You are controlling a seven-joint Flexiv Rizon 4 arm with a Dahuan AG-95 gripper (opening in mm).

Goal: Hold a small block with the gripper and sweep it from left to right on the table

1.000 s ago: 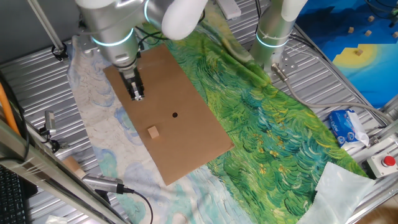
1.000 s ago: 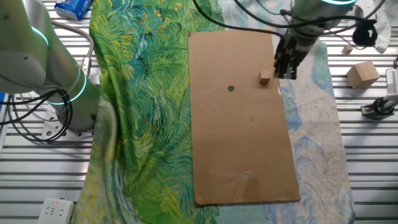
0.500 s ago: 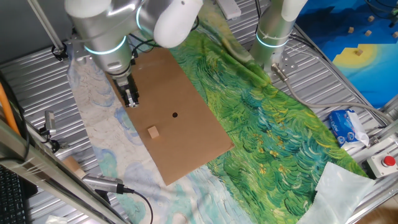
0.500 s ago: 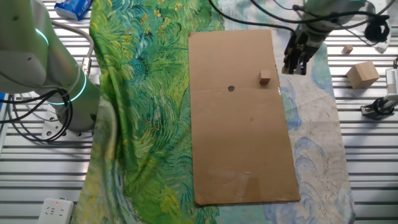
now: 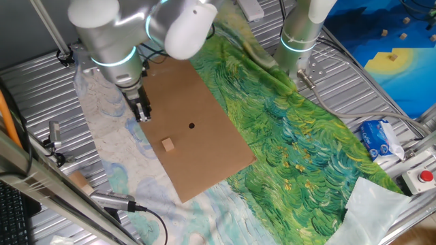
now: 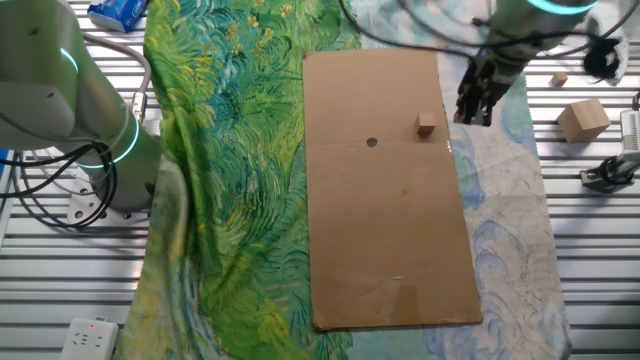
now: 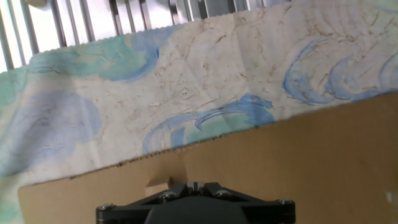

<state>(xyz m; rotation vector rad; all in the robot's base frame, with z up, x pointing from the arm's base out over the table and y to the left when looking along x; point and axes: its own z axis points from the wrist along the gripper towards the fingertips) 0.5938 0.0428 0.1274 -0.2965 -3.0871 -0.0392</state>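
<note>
The gripper [image 5: 143, 116] is hanging at the upper left of one fixed view, over the cardboard [image 5: 187, 122] edge, holding nothing; its jaws are closed. The block [image 5: 167, 143] is lying on the cardboard, left of centre, apart from the gripper [image 6: 474, 108]

The gripper [image 6: 472, 112] hung over the right edge of the cardboard rectangle [image 6: 390, 190], empty, just right of the small block [image 6: 427, 124], which sat right of a black dot [image 6: 372, 142].
</note>
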